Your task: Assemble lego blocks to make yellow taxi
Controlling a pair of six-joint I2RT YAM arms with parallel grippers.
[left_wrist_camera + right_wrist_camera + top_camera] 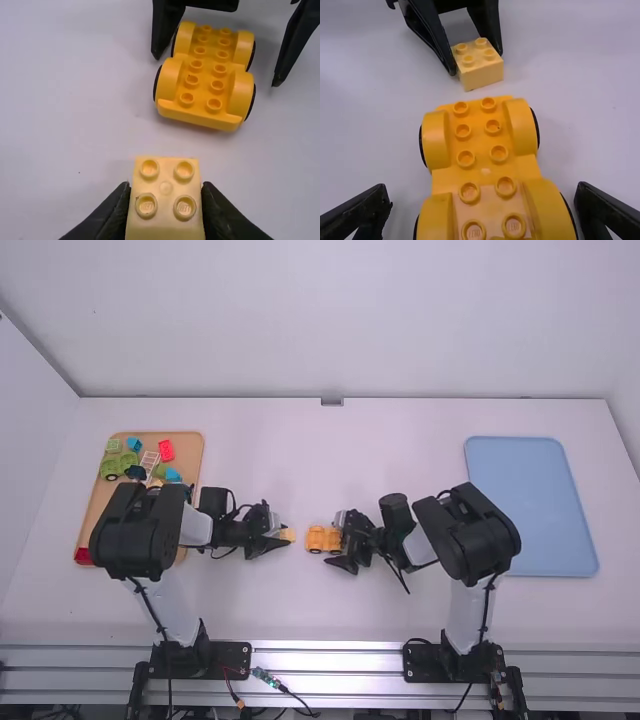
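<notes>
Near the table's middle, my left gripper [279, 533] is shut on a pale yellow block [288, 535]. In the left wrist view the gripper [166, 200] pinches that block [166, 225] from both sides, studs up. The orange-yellow wheeled car base [318, 539] stands just right of it, a small gap between them. My right gripper [343, 542] is at the base's right end. In the right wrist view the gripper [484, 200] is open, its fingers spread on either side of the car base [480, 165] without touching it.
At the left, a wooden tray [92, 518] holds several loose pieces, among them a red block [166, 450] and a green vehicle piece [110, 467]; the left arm passes over its edge. A blue tray [530, 505] lies at the right.
</notes>
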